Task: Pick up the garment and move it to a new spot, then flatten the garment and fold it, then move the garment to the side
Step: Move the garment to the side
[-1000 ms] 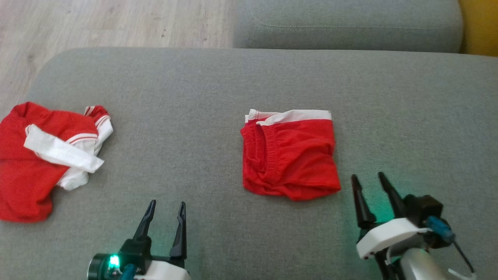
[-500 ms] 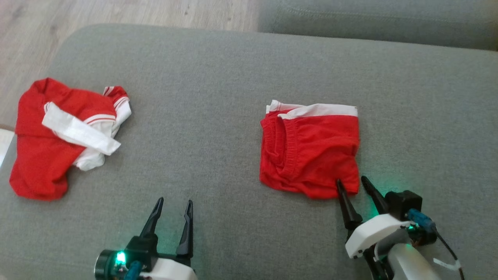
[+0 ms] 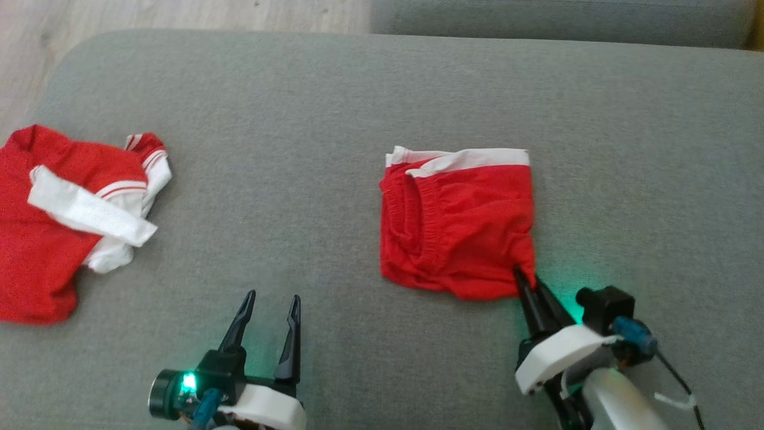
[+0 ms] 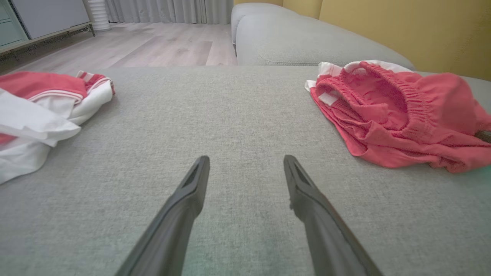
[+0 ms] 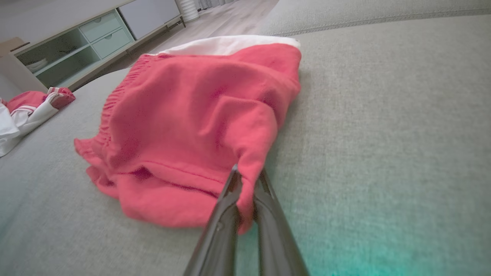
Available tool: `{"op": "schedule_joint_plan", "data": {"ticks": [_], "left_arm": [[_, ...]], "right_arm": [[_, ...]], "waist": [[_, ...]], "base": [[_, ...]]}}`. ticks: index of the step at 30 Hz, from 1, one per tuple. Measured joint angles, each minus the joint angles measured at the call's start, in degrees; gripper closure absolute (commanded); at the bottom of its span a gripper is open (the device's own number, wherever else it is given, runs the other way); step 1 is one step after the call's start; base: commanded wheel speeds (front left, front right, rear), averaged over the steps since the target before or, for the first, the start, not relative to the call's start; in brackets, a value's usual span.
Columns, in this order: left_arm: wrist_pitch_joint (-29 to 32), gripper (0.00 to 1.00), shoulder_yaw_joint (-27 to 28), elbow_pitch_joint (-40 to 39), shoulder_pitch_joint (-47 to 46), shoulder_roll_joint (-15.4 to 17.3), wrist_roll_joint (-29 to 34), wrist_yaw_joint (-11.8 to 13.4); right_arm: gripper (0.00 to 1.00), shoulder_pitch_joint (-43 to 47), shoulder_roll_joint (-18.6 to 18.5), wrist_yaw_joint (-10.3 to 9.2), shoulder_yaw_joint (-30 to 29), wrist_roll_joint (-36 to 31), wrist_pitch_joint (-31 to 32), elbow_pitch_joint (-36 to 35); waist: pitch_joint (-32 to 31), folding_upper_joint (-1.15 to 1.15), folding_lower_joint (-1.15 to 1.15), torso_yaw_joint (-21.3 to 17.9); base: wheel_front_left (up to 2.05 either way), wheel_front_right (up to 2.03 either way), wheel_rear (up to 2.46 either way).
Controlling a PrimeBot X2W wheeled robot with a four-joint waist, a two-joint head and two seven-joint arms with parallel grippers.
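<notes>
On the grey sofa, the right gripper clamped the near right corner of the folded red shorts, the left gripper stood spread and empty, and moving them aside likely called for a low, slow drag.

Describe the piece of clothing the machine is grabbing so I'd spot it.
On the grey sofa cushion lie two red garments. The red shorts, toward the right, are folded roughly square, white band along the far edge, right pincer pinching their near corner. The crumpled red-and-white garment at the left is untouched.
</notes>
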Motion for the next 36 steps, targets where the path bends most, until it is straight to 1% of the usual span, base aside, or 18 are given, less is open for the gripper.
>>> {"op": "schedule_joint_plan", "data": {"ticks": [3,6,9,10,11,12,13,17,19,23,24,26,31,36], "left_arm": [[0.0,0.0,0.0,0.1,0.0,0.0,0.3,0.0],[0.0,0.0,0.1,0.2,0.0,0.0,0.5,0.0],[0.0,0.0,0.2,0.3,0.0,0.0,0.5,0.0],[0.0,0.0,0.2,0.3,0.0,0.0,0.5,0.0],[0.0,0.0,0.2,0.3,0.0,0.0,0.5,0.0],[0.0,0.0,0.3,0.4,0.0,0.0,0.5,0.0],[0.0,0.0,0.3,0.5,0.0,0.0,0.5,0.0],[0.0,0.0,0.4,0.6,0.0,0.0,0.6,0.0],[0.0,0.0,0.7,0.7,0.0,0.0,0.6,0.0],[0.0,0.0,2.8,0.5,-0.1,0.0,1.1,0.1],[0.0,0.0,3.8,0.1,-0.4,0.0,1.6,0.1],[0.0,0.0,4.5,-0.1,-1.0,0.0,2.3,0.1],[0.0,0.0,6.0,-1.2,-2.4,0.0,3.6,0.1],[0.0,0.0,6.2,-1.2,-2.1,-0.1,4.0,0.1]], "right_arm": [[1.0,2.1,0.0,0.0,1.4,0.0,0.0,-2.4],[1.0,4.6,0.0,0.0,1.5,0.0,0.0,-4.7],[1.0,6.8,0.0,0.0,1.4,0.0,0.0,-5.2],[0.97,7.5,-0.1,0.0,1.3,0.0,0.0,-5.2],[0.61,8.0,-0.1,0.0,1.3,0.0,0.0,-5.1],[0.19,8.4,-0.1,0.0,1.1,0.0,0.0,-5.0],[0.0,8.7,-0.1,0.0,0.8,0.1,0.0,-4.9],[0.0,8.7,-0.3,0.0,-0.8,0.3,0.0,-5.2],[0.0,8.7,-0.7,0.0,-3.1,0.0,0.1,-6.7],[0.0,8.5,-1.2,0.0,-8.3,-2.7,0.1,-13.0],[0.0,7.9,-1.2,0.0,-10.3,-4.7,0.1,-15.6],[0.0,6.5,-1.1,0.0,-11.9,-6.5,0.1,-17.2],[0.0,3.2,-0.5,0.0,-14.6,-10.2,0.1,-19.0],[0.0,2.9,-0.2,0.0,-15.1,-10.9,0.1,-16.7]], "waist": [[-0.4,0.0,0.0,-1.4],[-0.8,0.0,-0.01,-2.9],[-0.9,0.0,0.0,-4.4],[-0.9,0.0,0.0,-4.8],[-1.0,0.0,-0.01,-5.2],[-1.0,0.0,-0.01,-5.5],[-1.0,0.0,-0.01,-5.8],[-1.2,0.0,-0.01,-6.5],[-1.3,0.0,-0.01,-6.8],[-1.3,0.0,-0.01,-7.1],[-1.2,0.0,-0.01,-7.1],[-1.2,0.0,-0.01,-6.9],[-1.7,0.0,0.0,-6.3],[-2.5,0.0,-0.01,-5.9]], "base": [[0.0,0.0,0.0],[0.0,0.0,0.0],[0.0,0.0,0.0],[0.0,0.0,0.0],[0.0,0.0,0.0],[0.0,0.0,0.0],[0.0,0.0,0.0],[0.0,0.0,0.0],[0.0,0.0,0.0],[0.0,0.0,0.0],[0.0,0.0,0.0],[0.0,0.0,0.0],[0.0,0.0,0.0],[0.0,0.0,0.0]]}}
